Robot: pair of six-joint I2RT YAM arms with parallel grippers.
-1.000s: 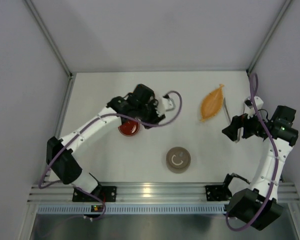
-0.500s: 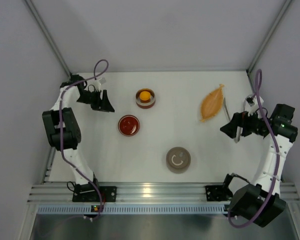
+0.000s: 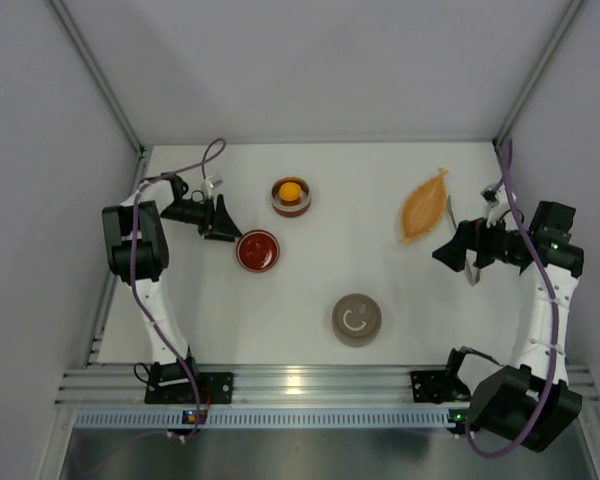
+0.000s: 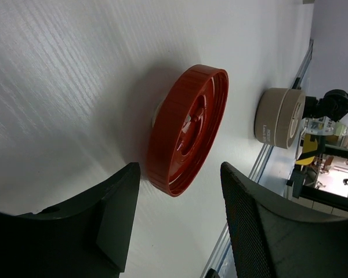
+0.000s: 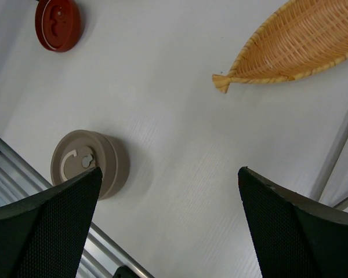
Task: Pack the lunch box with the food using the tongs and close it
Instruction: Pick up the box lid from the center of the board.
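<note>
We see the left gripper (image 3: 226,226) low over the left part of the white table (image 3: 380,165). Its jaws are partly apart with nothing between them. In the left wrist view they frame a red lid (image 4: 188,130) that lies flat on the table just ahead of them, and we cannot tell whether they touch it. Beyond the lid in that view stands a tan tin (image 4: 280,117) with its lid on, which from above sits near the front middle of the table. The only food we can find is an orange-yellow lump (image 3: 291,189) inside an open tin (image 3: 291,209). That tin stands toward the back of the table, a little to the right of the red lid and apart from it. On the right side lies a leaf-shaped woven basket (image 3: 424,205). Just beside its right edge the slim grey tongs (image 3: 450,212) lie flat on the table, held by neither gripper, their middle hidden under the right gripper. The right gripper (image 3: 445,252) hangs near them, just in front of the basket, with its jaws spread wide and empty. Its wrist view shows bare table, the tan tin, the red lid and the basket past the jaws.
</note>
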